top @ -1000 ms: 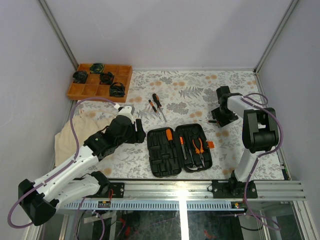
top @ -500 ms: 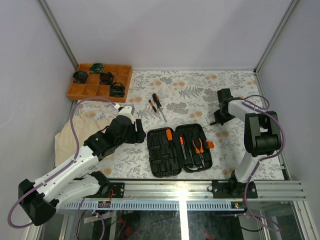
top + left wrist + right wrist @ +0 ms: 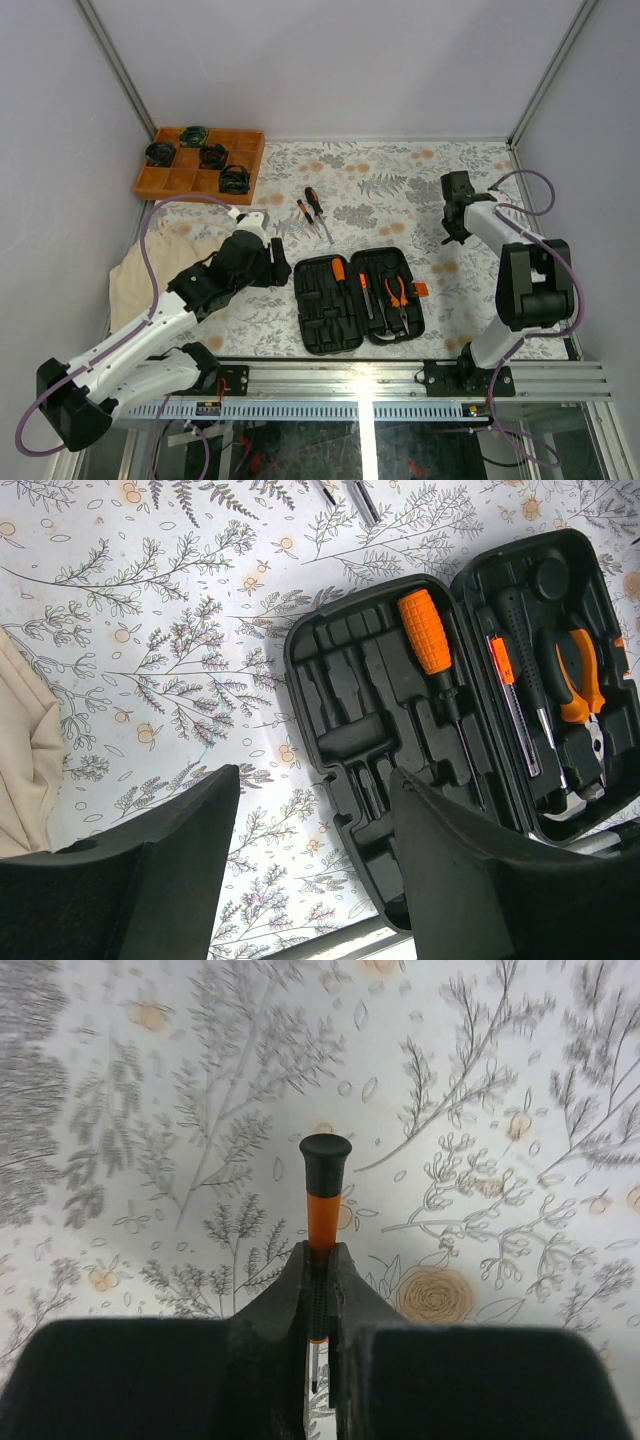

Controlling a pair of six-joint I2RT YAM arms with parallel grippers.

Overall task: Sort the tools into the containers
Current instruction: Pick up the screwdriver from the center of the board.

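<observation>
Left gripper (image 3: 312, 780) spread wide and empty, with the near rim of the tool case (image 3: 335, 695) showing between its fingertips. Two loose screwdrivers (image 3: 312, 212) lie beyond. Right gripper (image 3: 318, 1260) clamped on a small screwdriver (image 3: 322, 1210), bare tablecloth (image 3: 150, 1110) all round, case off to its left.

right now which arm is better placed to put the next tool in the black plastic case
Right. The right gripper is shut on an orange-and-black screwdriver; the left gripper is open and empty beside the black plastic case.
</observation>
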